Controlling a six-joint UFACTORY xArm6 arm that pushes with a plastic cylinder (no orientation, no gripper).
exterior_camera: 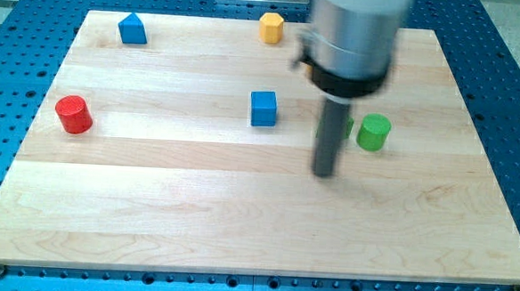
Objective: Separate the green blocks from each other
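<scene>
At the left edge of the wooden board [239,207], a red cylinder [73,114] stands at mid height; a blue house-shaped block [132,29] sits at upper left. A blue cube [264,108] occupies the centre, with an orange block [271,28] at the top edge. My tip [325,173] is moving, right of centre; the rod carries no pincer. The rod largely hides one green block [346,127], shape indeterminate. A green cylinder [374,132] stands just beside it, to the right.

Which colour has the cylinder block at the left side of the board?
Red. The red cylinder shows clearly in the camera view, far from my tip.
</scene>
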